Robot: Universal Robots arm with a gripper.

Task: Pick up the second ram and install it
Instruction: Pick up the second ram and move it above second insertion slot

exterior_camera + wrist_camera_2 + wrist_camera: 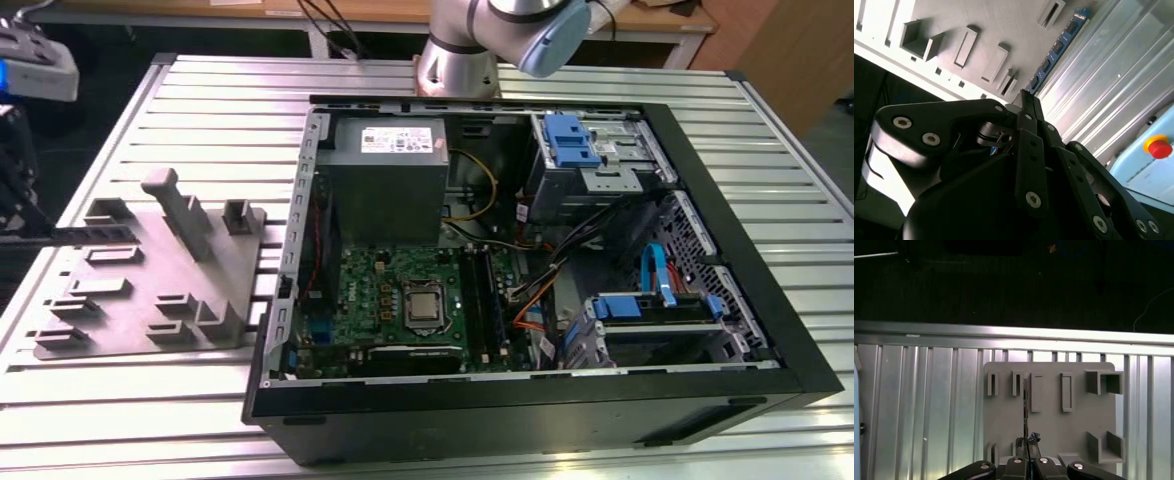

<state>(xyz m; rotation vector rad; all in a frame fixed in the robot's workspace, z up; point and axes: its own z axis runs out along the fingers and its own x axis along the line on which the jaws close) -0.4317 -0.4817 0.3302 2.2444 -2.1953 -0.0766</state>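
Observation:
The second ram (1059, 45) is a slim blue strip with a row of black chips. One end of it sits between the tips of my gripper (1024, 95), which is shut on it. In the first wrist view I see the ram (1025, 405) edge-on as a thin dark line over the grey holder tray (1054, 430), running out from my gripper (1027, 440). In the exterior view the ram (96, 233) is a thin dark strip above the tray (134, 290), at the exterior view's far left. I cannot tell whether it touches the tray.
The open computer case (534, 390) lies on the ribbed metal table (214, 110), to the exterior view's right of the tray. Inside are the green motherboard (387, 300), the grey power supply (387, 170), cables and blue drive brackets. A red button (1158, 146) sits on a light blue box.

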